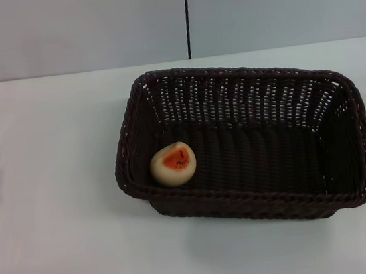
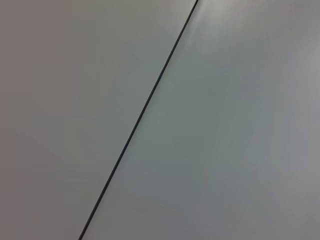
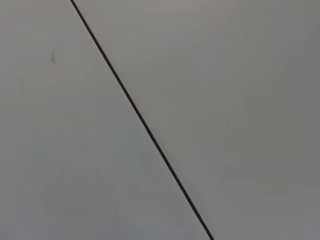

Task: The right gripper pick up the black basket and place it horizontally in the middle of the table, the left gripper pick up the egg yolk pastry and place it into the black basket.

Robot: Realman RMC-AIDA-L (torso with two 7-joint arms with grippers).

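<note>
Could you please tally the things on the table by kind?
Basket: 1
Pastry: 1, lying inside the basket
Total: 2

Quick count from the head view: one black basket point(image 1: 257, 188), a single dark woven wicker one with slotted sides and a braided rim. One egg yolk pastry point(image 1: 173, 164), cream with an orange-red centre, and that's the only food item I can find. One white tabletop point(image 1: 51, 215) carrying it all. Behind it there look to be two grey wall panels point(image 1: 68, 30), split by one thin dark seam point(image 1: 186, 15). Both wrist views show that same sort of thing, one dark line point(image 2: 140, 117) point(image 3: 142, 120) each, probably the same seam.
</note>
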